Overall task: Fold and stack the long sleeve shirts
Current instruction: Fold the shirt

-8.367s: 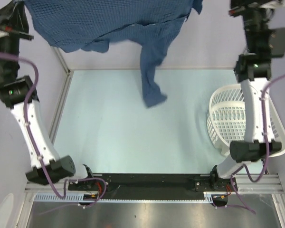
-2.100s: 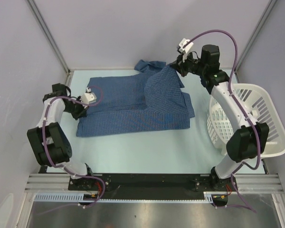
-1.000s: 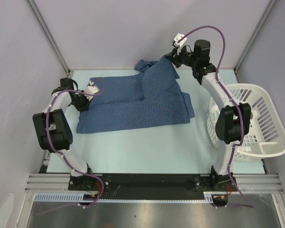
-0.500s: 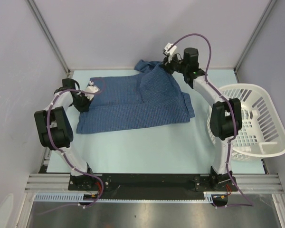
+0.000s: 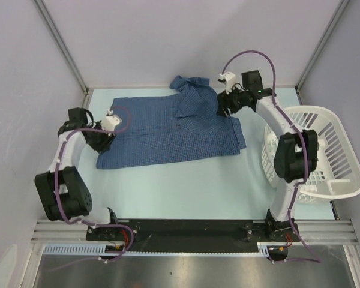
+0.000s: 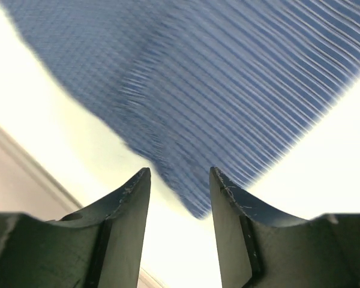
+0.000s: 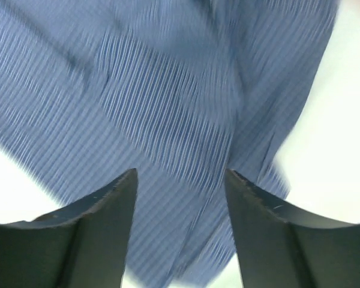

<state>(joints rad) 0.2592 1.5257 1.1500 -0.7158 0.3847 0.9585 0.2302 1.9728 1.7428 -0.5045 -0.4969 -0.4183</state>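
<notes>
- One blue checked shirt (image 5: pixel 171 129) lies spread on the pale surface (image 5: pixel 186 186), on its far half, between the two arms.
- Its collar (image 5: pixel 189 84) bunches at the far edge, near the back wall. A flap of cloth just below the collar lies folded over the body.
- The shirt's near edge runs slightly slanted across the surface, from the left arm's side to the right arm's side.
- The left gripper (image 5: pixel 106 137) is low at the shirt's left edge. In the left wrist view, the left gripper (image 6: pixel 179 174) is released: its fingers stand apart, and a corner of the cloth lies just beyond the tips with nothing clamped between them.
- The right gripper (image 5: pixel 223 105) hangs over the shirt's far right part, beside the folded flap. In the right wrist view, the right gripper (image 7: pixel 180 174) is also released: its fingers are spread wide, with the cloth lying loose below them.
- Both wrist views are blurred, so I cannot tell whether the fingertips touch the cloth.
- A white slatted basket (image 5: pixel 333 129) lies tilted on the right side of the surface, apart from the shirt.
</notes>
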